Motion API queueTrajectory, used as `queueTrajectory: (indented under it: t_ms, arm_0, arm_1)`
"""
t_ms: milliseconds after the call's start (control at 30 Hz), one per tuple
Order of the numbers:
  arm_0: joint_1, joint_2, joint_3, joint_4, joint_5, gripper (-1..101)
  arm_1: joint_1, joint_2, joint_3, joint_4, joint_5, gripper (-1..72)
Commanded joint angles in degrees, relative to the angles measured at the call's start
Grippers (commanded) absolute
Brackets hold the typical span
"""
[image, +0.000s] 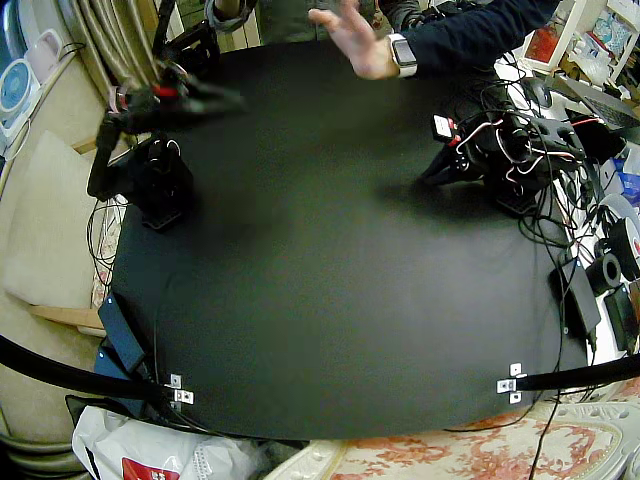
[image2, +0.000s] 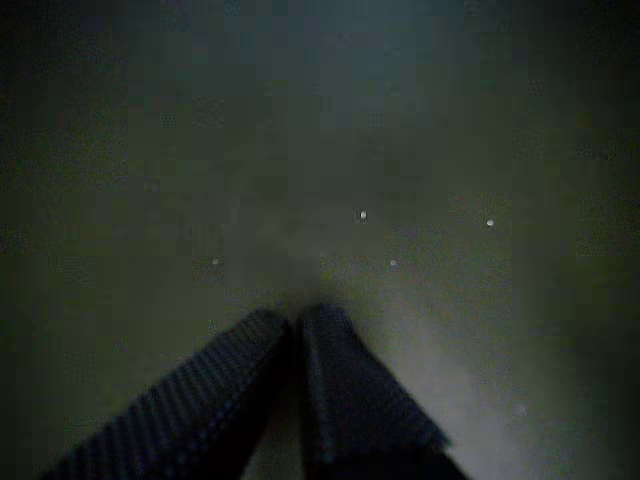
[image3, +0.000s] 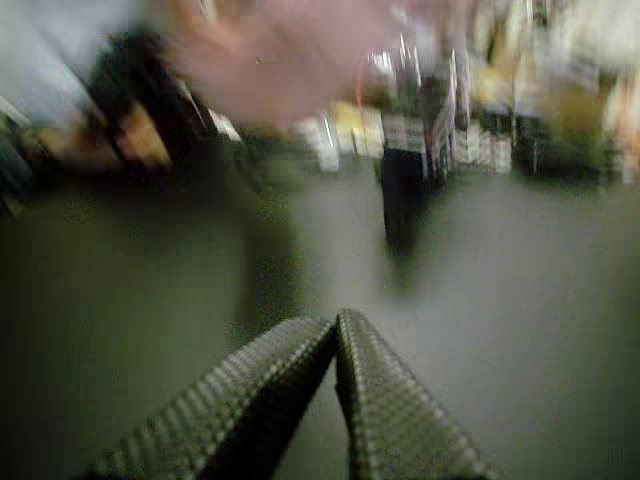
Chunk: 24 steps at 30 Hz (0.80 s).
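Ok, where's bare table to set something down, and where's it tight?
Bare: the middle of the table, between right arm and left arm, down to the near edge. Crowded: cables beside the right arm, and a person's hand over the far edge.

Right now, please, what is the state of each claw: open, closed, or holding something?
Left claw: closed, holding nothing.
Right claw: closed, holding nothing.

Counter (image: 320, 300): black matte top, flat. Person's palm (image: 350, 35): open, fingers spread, blurred, raised over its far edge, pale-faced watch (image: 402, 52) on wrist.
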Motion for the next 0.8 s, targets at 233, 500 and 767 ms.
queueTrajectory:
  t_ms: [233, 500, 767]
  arm_0:
    - [-0.4, 1.2, -0.7, 0.3, -0.5, 4]
    - [-0.4, 1.2, -0.7, 0.3, -0.4, 4]
    - [-0.4, 1.2, -0.7, 0.3, -0.6, 4]
  arm_1:
    - [2.4, 1.4, 3.0, -11.2, 4.0, -0.5]
    - [1.9, 1.4, 0.5, -9.2, 1.6, -0.5]
    - [0.5, 1.4, -22.1, 0.4, -10.1, -0.5]
